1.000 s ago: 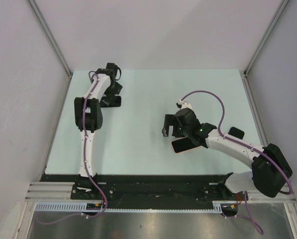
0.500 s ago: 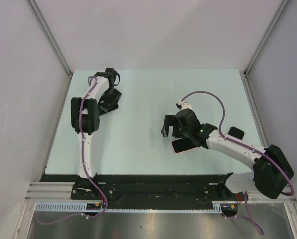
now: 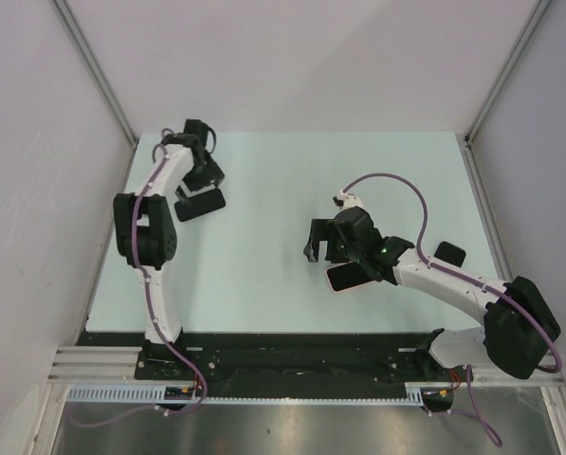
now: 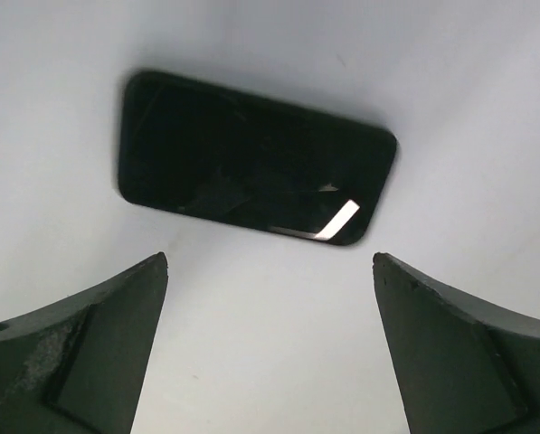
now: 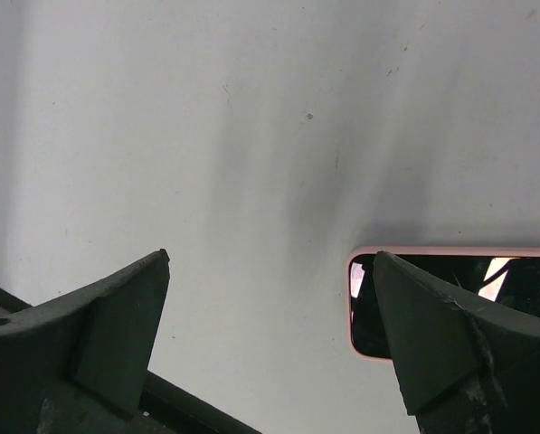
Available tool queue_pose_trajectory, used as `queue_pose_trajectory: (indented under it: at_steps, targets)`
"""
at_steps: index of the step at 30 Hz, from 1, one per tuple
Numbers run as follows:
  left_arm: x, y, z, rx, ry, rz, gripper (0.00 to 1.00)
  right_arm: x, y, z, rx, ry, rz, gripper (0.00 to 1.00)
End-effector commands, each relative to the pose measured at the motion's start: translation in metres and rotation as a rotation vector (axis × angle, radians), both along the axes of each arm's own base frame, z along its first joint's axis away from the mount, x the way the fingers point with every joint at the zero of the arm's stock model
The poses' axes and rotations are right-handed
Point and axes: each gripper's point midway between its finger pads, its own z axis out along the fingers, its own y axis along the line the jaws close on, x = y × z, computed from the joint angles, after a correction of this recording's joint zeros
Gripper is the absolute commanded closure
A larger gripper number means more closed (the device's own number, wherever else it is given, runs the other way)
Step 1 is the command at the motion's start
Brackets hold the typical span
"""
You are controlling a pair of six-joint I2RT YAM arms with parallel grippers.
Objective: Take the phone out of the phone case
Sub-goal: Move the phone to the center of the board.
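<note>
Left wrist view: a bare black phone (image 4: 251,172) lies flat on the counter (image 4: 450,81), beyond the wide-open, empty left tool (image 4: 270,262). The right tool (image 5: 271,258), also open and empty, hovers beside the pink phone case (image 5: 450,251). Removal looks finished, though the case's glossy inside leaves some doubt.

Case (image 5: 349,303) rim was pink around a black screen (image 5: 450,271), the other handset (image 4: 256,158) was glossy black, table (image 3: 264,246) pale mint.

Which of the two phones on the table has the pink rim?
The cased phone beside the right gripper: a pink rim frames its dark screen. The black phone by the left gripper shows no coloured edge.
</note>
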Motion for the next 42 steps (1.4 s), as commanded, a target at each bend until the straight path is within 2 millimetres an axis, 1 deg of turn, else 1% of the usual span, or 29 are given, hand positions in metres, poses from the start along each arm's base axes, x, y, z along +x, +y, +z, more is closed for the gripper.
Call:
queue_pose_trajectory:
  at_steps: [1, 4, 5, 6, 9, 11, 13, 15, 16, 18, 21, 22, 23, 24, 25, 26, 27, 28, 29, 31, 32, 33, 34, 35, 38, 39, 40, 41, 42]
  targets:
    - [0.007, 0.076, 0.01, 0.001, -0.039, 0.144, 0.0, 0.002, 0.004, 0.014, 0.042, -0.039, -0.002, 0.0]
    - [0.017, 0.09, -0.001, -0.015, -0.021, 0.154, 0.0, 0.002, 0.004, 0.013, 0.034, -0.039, -0.002, 0.0]
    - [0.025, 0.093, -0.004, -0.022, -0.023, 0.148, 0.0, 0.002, 0.003, 0.011, 0.03, -0.034, -0.005, 0.0]
    - [0.03, 0.089, -0.007, -0.062, -0.023, 0.133, 0.0, 0.002, 0.003, 0.01, 0.027, -0.034, -0.004, 0.0]
    - [0.049, 0.101, -0.009, -0.072, -0.052, 0.149, 0.0, 0.001, 0.002, 0.007, 0.017, -0.026, 0.0, 0.0]
    - [0.065, 0.103, -0.008, -0.064, -0.081, 0.128, 0.0, 0.0, 0.001, 0.006, 0.012, -0.023, 0.0, 0.0]
    - [0.073, 0.106, -0.011, -0.058, -0.089, 0.126, 0.0, 0.001, -0.001, 0.005, 0.002, -0.026, -0.009, 0.0]
    - [0.078, 0.108, -0.022, -0.061, -0.082, 0.132, 0.0, 0.003, -0.003, 0.004, -0.007, -0.026, -0.016, 0.0]
    - [0.078, 0.107, -0.034, -0.07, -0.063, 0.137, 0.0, 0.003, -0.003, 0.004, -0.004, -0.026, -0.022, 0.0]
    - [0.076, 0.101, -0.045, -0.098, -0.039, 0.131, 0.0, 0.003, -0.003, 0.005, 0.001, -0.024, -0.025, 0.0]
    - [0.062, 0.087, -0.063, -0.139, 0.025, 0.125, 0.0, 0.002, -0.002, 0.004, 0.003, -0.017, -0.028, 0.0]
    - [0.061, 0.077, -0.056, -0.143, 0.014, 0.104, 0.0, 0.003, -0.001, 0.005, 0.007, -0.022, -0.025, 0.0]
    - [0.046, 0.068, -0.068, -0.153, 0.061, 0.098, 0.0, 0.003, -0.001, 0.005, 0.01, -0.022, -0.026, 0.0]
    - [0.04, 0.059, -0.069, -0.159, 0.065, 0.087, 0.0, 0.004, 0.0, 0.006, 0.015, -0.023, -0.026, 0.0]
    - [0.047, 0.044, -0.055, -0.16, 0.002, 0.051, 0.0, 0.004, 0.0, 0.005, 0.015, -0.022, -0.027, 0.0]
    - [0.031, 0.038, -0.069, -0.161, 0.046, 0.046, 0.0, 0.003, 0.001, 0.006, 0.023, -0.017, -0.028, 0.0]
    - [0.025, 0.035, -0.068, -0.166, 0.051, 0.053, 0.0, 0.002, 0.002, 0.006, 0.027, -0.017, -0.023, 0.0]
    - [0.023, 0.016, -0.061, -0.179, 0.033, 0.031, 0.0, 0.002, 0.003, 0.007, 0.032, -0.017, -0.021, 0.0]
    - [0.007, 0.011, -0.072, -0.192, 0.076, 0.032, 0.0, 0.001, 0.003, 0.009, 0.035, -0.019, -0.021, 0.0]
    - [-0.002, -0.005, -0.067, -0.223, 0.072, 0.008, 0.0, 0.0, 0.001, 0.007, 0.027, -0.013, -0.029, 0.0]
    - [-0.016, -0.008, -0.075, -0.219, 0.107, 0.008, 0.0, 0.001, 0.0, 0.009, 0.026, -0.018, -0.039, 0.0]
    - [-0.023, -0.012, -0.077, -0.206, 0.116, 0.001, 0.0, 0.0, -0.002, 0.008, 0.02, -0.014, -0.042, 0.0]
    - [-0.027, -0.013, -0.071, -0.198, 0.102, -0.001, 0.0, -0.001, -0.002, 0.008, 0.021, -0.013, -0.045, 0.0]
    - [-0.041, -0.012, -0.079, -0.177, 0.133, -0.008, 0.0, 0.0, -0.002, 0.009, 0.022, -0.015, -0.049, 0.0]
    - [-0.048, -0.005, -0.067, -0.041, 0.114, -0.073, 0.0, -0.001, 0.0, 0.01, 0.034, -0.014, -0.045, 0.0]
    - [-0.049, -0.015, -0.062, -0.01, 0.114, -0.132, 0.0, 0.0, 0.001, 0.009, 0.037, -0.012, -0.043, 0.0]
    - [-0.045, -0.017, -0.052, 0.035, 0.101, -0.203, 0.0, 0.0, 0.004, 0.01, 0.043, -0.013, -0.04, 0.0]
    - [-0.046, -0.024, -0.048, 0.05, 0.102, -0.252, 0.0, 0.0, 0.007, 0.011, 0.054, -0.012, -0.032, 0.0]
    - [-0.048, -0.039, -0.044, 0.068, 0.101, -0.328, 0.0, 0.0, 0.009, 0.008, 0.057, -0.006, -0.026, 0.0]
